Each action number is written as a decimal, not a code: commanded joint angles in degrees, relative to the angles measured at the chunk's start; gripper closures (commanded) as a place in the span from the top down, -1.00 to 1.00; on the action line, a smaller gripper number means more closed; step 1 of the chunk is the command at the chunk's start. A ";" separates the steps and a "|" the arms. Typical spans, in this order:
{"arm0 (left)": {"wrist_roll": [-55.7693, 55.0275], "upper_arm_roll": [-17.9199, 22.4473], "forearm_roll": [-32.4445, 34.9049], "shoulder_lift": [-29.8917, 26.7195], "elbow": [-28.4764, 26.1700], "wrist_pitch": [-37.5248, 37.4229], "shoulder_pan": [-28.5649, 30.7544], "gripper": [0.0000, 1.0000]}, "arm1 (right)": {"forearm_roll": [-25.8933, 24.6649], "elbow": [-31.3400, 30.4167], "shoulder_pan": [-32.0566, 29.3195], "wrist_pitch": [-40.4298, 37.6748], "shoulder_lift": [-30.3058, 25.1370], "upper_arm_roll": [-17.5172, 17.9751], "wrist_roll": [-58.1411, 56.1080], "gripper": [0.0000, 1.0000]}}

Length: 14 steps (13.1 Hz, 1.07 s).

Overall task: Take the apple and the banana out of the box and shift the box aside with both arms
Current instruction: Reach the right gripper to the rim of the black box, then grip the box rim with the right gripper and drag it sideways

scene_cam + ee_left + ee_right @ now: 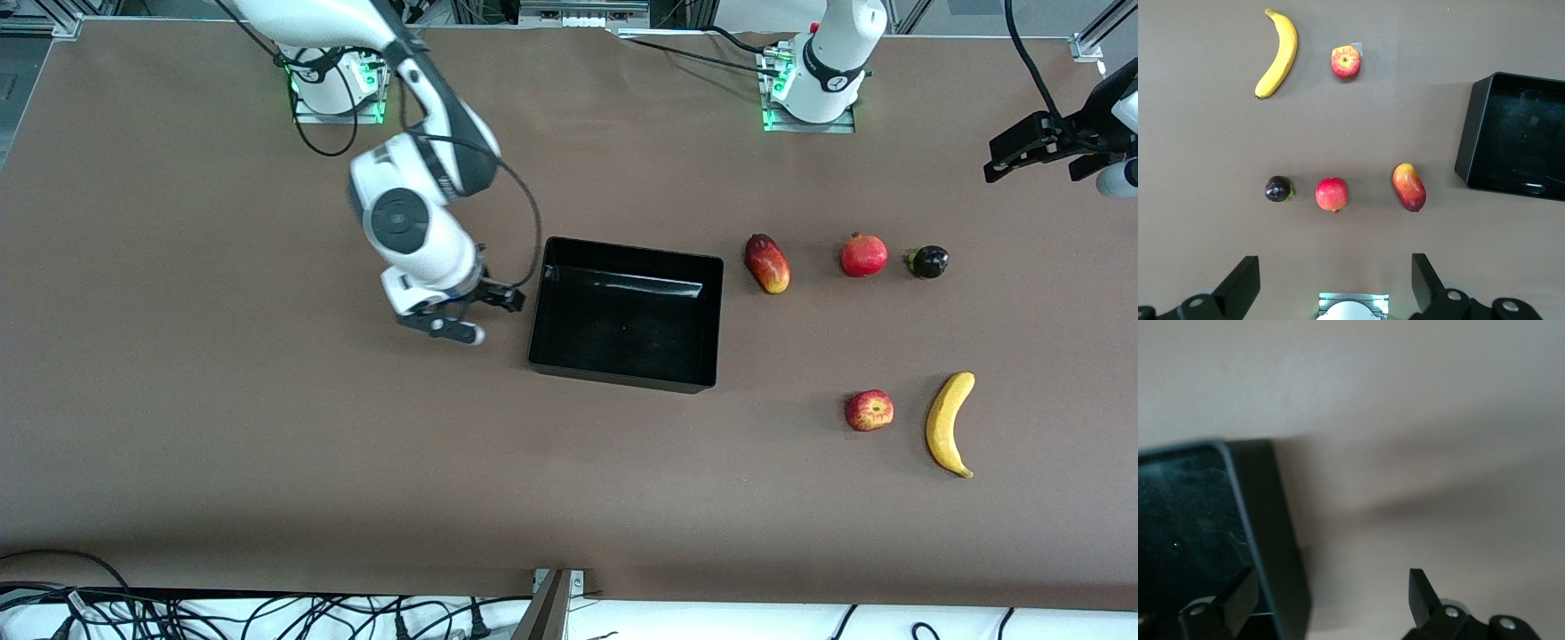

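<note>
Table (267, 462): brown surface, 2 arm bases along the edge farthest from the front camera.

Box (622, 369): black, shallow, empty, near mid-table. Walls upright; all 4 sides free of fruit. Open table on the side nearer the front camera.

Right end effector (484, 313): low, just beside the box wall that faces the right arm's end of the table. Fingers spread wide, holding nothing. In the right wrist view the box (1265, 520) corner sits by 1 finger (1238, 597), which looks to overlap the rim, though contact cannot be confirmed; the other finger is over bare table.

Left end effector (1036, 151): up in the air at the left arm's end of the table, over bare surface near the table edge. Fingers (1241, 283) wide apart, empty.

Apple (869, 410): red with yellow streaks, toward the left arm's end from the box, well apart from it. Banana (949, 423): just beside the apple, further toward the left arm's end; not touching.

Row of 3 other fruits, farther from the front camera than apple and banana: mango (767, 263) near the box corner, red fruit (863, 255), dark fruit (927, 261). Gaps between all 3.

Wide bare strip between this row and the apple-banana pair.
</note>
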 commanded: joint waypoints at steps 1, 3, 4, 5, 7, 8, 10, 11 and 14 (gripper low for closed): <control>-1.06 -0.11 -0.91 -0.40 -0.98 1.25 0.32 1.00 | -0.29 1.33 3.82 3.83 3.17 -0.67 6.23 0.96; -1.15 -0.02 -1.00 -0.40 -0.89 1.34 0.32 1.00 | -1.25 1.24 5.94 5.95 5.37 -0.84 7.56 0.61; -1.15 -0.11 -1.00 -0.40 -0.89 1.34 0.32 1.00 | -1.35 1.24 6.38 6.48 6.25 -0.84 7.91 0.31; -1.15 -0.11 -1.00 -0.40 -0.89 1.43 0.32 1.00 | -1.35 1.24 7.17 6.83 6.87 -0.84 8.00 -0.12; -1.68 -0.11 -1.00 -0.40 -0.89 1.34 0.32 1.00 | -1.52 1.15 7.17 6.57 7.05 -0.84 7.48 -1.00; -1.94 -0.11 -1.17 -0.40 -0.89 1.34 0.32 1.00 | -1.61 0.98 6.91 6.40 6.96 -0.84 7.04 -1.00; -2.82 -0.11 -2.67 -0.48 -0.98 1.51 0.32 1.00 | -1.87 0.89 6.65 5.44 6.61 -1.10 6.08 -1.00; -3.08 -0.02 -2.67 -0.48 -0.98 1.51 0.23 1.00 | -1.87 0.89 6.56 4.21 6.09 -1.89 4.16 -1.00; -3.61 -0.29 -2.67 -0.40 -0.98 1.43 0.32 1.00 | -1.70 0.89 6.38 -3.50 2.14 -7.67 -5.48 -1.00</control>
